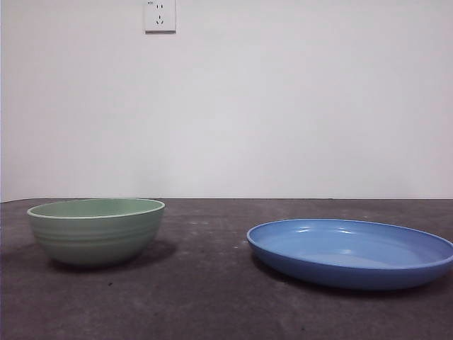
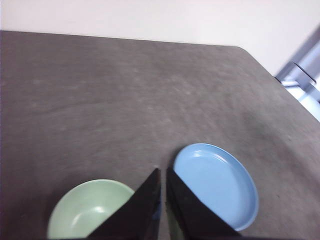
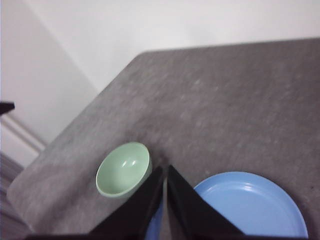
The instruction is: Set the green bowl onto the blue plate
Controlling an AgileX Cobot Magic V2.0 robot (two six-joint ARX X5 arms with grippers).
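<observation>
Dark grey table (image 1: 212, 297) carries both things. Bowl (image 1: 96, 231) upright, empty, toward table's left edge; plate (image 1: 350, 253) toward right edge, well apart, bare table between. Neither touched.

Left hand (image 2: 163, 176) high above table, jaws pressed together, holding nothing; bowl just beside it in its view. Right hand (image 3: 164, 172) likewise high, jaws together, empty.

Step in hand, by judgement: none begun, approach pending. Next move calls for opening jaws, descending over bowl rim, pinching wall, lifting, carrying across gap, setting bowl centred on plate.
</observation>
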